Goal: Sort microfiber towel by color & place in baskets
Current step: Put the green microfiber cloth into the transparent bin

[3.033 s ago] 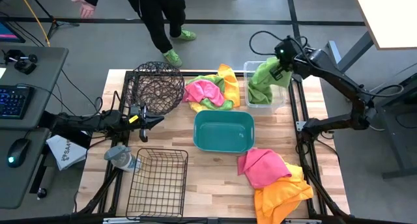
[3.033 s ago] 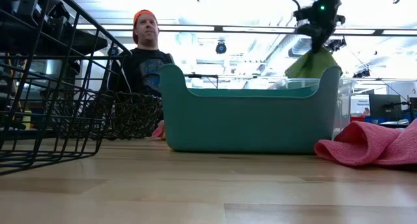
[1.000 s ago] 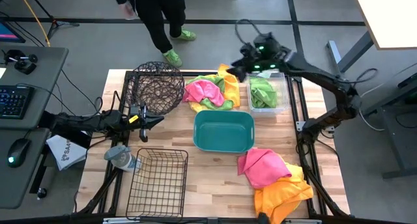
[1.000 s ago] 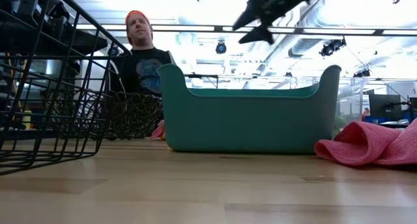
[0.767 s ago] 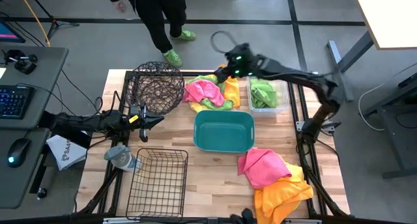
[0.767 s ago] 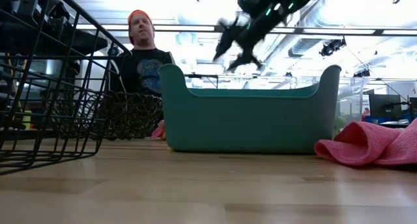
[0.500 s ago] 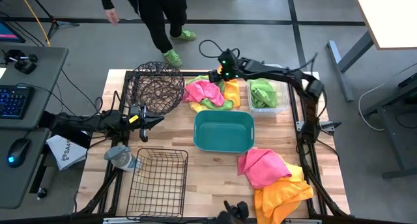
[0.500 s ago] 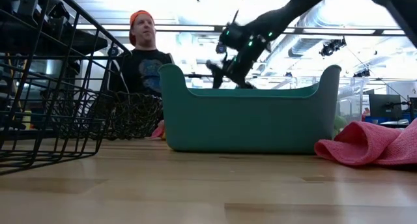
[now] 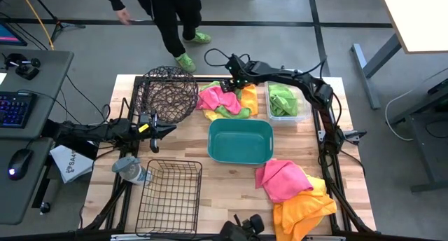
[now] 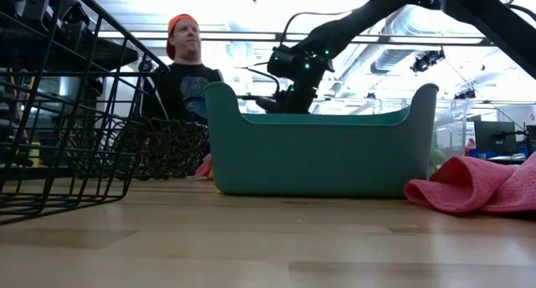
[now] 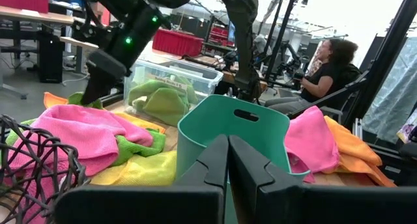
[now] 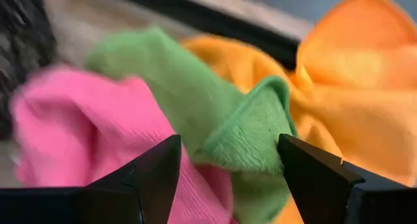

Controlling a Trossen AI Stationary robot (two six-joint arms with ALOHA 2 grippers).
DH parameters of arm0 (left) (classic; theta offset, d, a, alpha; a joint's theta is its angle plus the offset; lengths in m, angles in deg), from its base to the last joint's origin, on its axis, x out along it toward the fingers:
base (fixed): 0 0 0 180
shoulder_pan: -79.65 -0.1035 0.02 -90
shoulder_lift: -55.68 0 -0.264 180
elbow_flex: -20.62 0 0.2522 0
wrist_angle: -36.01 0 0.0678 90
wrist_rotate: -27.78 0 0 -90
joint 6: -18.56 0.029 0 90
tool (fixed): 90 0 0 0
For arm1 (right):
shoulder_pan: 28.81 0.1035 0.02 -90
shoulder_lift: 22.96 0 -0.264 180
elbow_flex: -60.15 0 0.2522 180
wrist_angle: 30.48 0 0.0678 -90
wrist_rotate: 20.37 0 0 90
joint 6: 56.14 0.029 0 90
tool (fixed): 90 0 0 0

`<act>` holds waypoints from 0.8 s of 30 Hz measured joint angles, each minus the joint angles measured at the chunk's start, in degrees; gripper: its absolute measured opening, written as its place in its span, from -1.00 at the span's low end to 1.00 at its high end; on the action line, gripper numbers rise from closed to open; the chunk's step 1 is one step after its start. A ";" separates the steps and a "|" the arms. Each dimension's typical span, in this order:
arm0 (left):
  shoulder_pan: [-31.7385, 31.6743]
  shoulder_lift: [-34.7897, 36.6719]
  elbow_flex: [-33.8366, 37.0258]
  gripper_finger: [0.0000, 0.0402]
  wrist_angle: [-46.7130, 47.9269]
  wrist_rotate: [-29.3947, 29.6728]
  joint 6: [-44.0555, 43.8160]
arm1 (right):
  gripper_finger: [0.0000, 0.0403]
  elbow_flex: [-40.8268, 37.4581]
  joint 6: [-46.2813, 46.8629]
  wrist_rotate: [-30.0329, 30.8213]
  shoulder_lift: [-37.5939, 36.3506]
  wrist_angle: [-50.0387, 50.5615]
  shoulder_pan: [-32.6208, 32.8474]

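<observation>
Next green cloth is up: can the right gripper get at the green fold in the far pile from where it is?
Probably yes. The right gripper is open, straddling the green towel fold atop the pile; nothing lies between them.

Green towel (image 12: 215, 113) among pink (image 12: 85, 133) and orange cloths (image 12: 352, 87); teal tub (image 9: 240, 141).

Two dark arms seen, matte black links, black cables looped along right arm (image 9: 294, 76). Small green light noted near its wrist. Left gripper (image 11: 225, 160): black, wedge-shaped fingers.
</observation>
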 joint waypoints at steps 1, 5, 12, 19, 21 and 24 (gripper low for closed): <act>0.00 -0.02 0.00 -1.00 0.00 -0.02 0.00 | 0.25 -0.01 -0.49 0.31 0.00 1.16 0.04; 0.00 0.00 0.00 -1.00 0.00 -0.02 0.00 | 0.25 -0.25 -1.59 3.37 -0.02 4.32 0.05; 0.00 0.00 0.00 -1.00 0.00 -0.02 0.00 | -0.40 -0.27 -7.07 4.84 -0.04 3.21 0.07; -0.02 -0.02 0.00 -1.00 0.00 -0.02 -0.02 | -0.95 1.75 -12.08 -1.43 -0.39 6.56 0.09; -0.02 0.00 0.00 -1.00 0.00 -0.02 0.00 | -0.97 3.21 -14.27 -2.38 -1.74 8.00 0.42; -0.02 0.00 0.00 -1.00 -0.01 -0.06 0.00 | -0.98 6.64 -17.35 -3.38 -5.56 9.17 1.36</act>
